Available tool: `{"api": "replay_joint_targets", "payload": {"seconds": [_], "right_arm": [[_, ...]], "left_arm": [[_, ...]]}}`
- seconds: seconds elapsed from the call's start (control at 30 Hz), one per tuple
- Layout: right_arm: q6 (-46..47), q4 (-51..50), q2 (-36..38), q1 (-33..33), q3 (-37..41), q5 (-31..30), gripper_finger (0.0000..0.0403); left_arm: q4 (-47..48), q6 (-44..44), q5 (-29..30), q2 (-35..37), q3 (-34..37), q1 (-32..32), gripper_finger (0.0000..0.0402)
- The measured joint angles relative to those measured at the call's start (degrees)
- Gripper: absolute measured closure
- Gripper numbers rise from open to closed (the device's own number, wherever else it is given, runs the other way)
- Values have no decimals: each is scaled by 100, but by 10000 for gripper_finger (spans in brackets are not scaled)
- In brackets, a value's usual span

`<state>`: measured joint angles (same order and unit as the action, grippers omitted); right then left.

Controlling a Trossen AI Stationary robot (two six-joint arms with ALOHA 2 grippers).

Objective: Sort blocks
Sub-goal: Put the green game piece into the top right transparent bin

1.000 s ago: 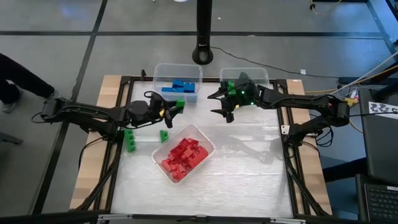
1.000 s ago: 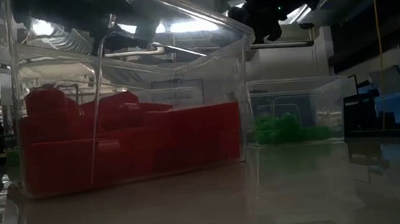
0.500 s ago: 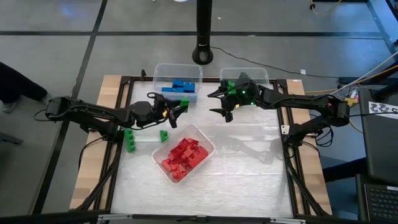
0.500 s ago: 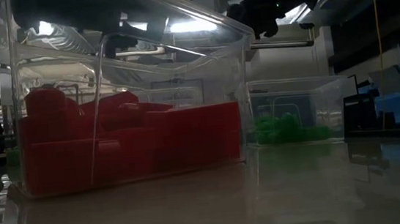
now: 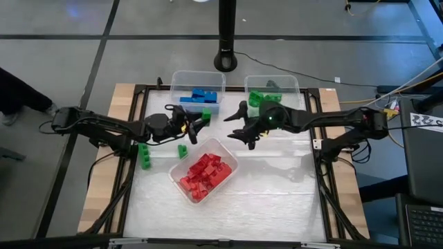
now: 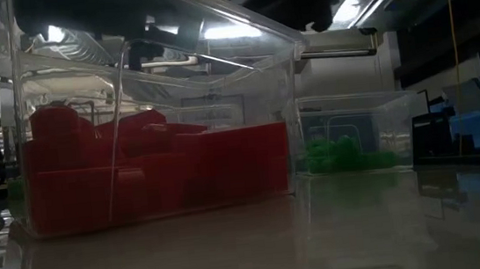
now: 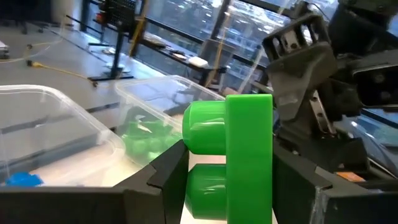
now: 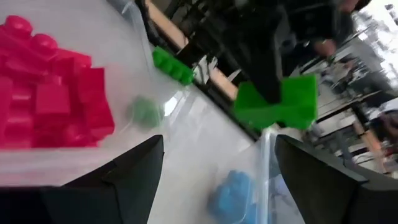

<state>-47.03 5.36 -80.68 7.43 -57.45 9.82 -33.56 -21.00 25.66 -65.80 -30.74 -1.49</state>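
My left gripper [image 5: 199,120] hangs over the table just near of the blue bin [image 5: 197,90] and is shut on a green block [image 7: 236,155]. My right gripper [image 5: 239,125] is open and empty, in the air a little to the right of that block and facing it. In the right wrist view the held green block [image 8: 277,102] shows ahead of my right gripper [image 8: 217,165]. Two more green blocks [image 5: 145,153] [image 5: 183,150] rest on the table left of the red bin [image 5: 204,169]. Red blocks [image 5: 203,171] fill that bin. My left gripper pinches the green block between its two fingers [image 7: 168,171], one on the stud tops and the other on the flat bottom. The fingers come about level from the table's left. The block [image 5: 205,115] is lifted clear of the table.
Three clear bins stand on the table: blue blocks [image 5: 201,95] in the far left one, green blocks [image 5: 261,98] in the far right bin [image 5: 272,86], and the red bin in the middle. A black pole base [image 5: 225,61] stands beyond the far edge.
My right gripper has moved away from the green bin, toward the table's left and near side, and now hangs closer to the left gripper and its block. My left gripper has edged slightly right, keeping hold of the green block.
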Motion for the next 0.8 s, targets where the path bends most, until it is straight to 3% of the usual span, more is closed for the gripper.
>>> {"api": "replay_joint_targets", "payload": {"seconds": [0.23,0.57,0.8], "right_arm": [[-480,962,-365,-272,-2,-534,94],[-1277,2176,-679,-462,-2,-566,92],[-1025,2267,-678,-440,-87,-1043,55]], "left_arm": [[-34,440,-452,-2,0,277,233],[-339,-80,-456,-2,0,395,233],[-373,-156,-454,3,0,401,233]]}}
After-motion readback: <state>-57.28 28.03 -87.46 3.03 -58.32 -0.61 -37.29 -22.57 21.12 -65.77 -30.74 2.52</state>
